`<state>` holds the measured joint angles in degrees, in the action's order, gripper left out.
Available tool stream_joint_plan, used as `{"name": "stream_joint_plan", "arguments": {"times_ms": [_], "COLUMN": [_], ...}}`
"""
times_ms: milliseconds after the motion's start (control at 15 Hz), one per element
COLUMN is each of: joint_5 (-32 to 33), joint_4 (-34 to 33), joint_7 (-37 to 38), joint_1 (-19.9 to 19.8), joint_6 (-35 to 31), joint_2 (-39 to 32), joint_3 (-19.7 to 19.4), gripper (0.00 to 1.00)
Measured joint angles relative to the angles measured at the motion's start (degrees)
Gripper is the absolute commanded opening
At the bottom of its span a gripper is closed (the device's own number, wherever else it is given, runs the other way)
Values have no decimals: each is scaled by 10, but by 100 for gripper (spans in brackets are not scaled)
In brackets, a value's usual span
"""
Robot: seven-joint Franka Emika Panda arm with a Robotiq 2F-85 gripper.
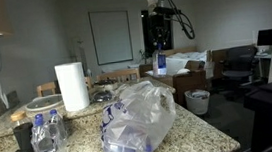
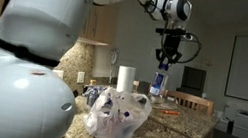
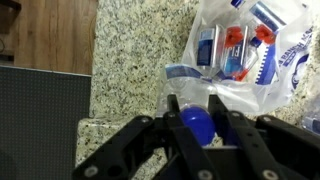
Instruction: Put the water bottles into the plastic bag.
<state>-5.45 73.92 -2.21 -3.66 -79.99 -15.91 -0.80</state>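
My gripper is shut on the blue cap of a water bottle, which hangs below it in the air. In both exterior views the gripper holds this bottle upright, high over the far side of the counter. The plastic bag lies crinkled on the granite counter, with blue and red items showing through its mouth in the wrist view. Two more water bottles stand at the counter's near left corner.
A paper towel roll stands upright behind the bag. The granite counter ends at an edge, with dark floor beyond it in the wrist view. Cardboard boxes, a bin and office chairs stand past the counter.
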Motion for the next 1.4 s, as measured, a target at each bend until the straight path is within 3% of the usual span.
{"name": "stream_joint_plan", "arguments": {"times_ms": [333,733,867,1067,1400], "joint_5": [-27,-95,-122,-171,-181], "joint_4": [-1,-20,-37,-56,-59], "joint_7": [0,6,27,63,105], "joint_1": [-6,15,28,41,71], "joint_6": [126,198,186,112,-17], "joint_2": [7,-72,-108,-147,-175], "joint_3": [-5,18,21,25,34], "gripper": [13,13,13,12,12]}}
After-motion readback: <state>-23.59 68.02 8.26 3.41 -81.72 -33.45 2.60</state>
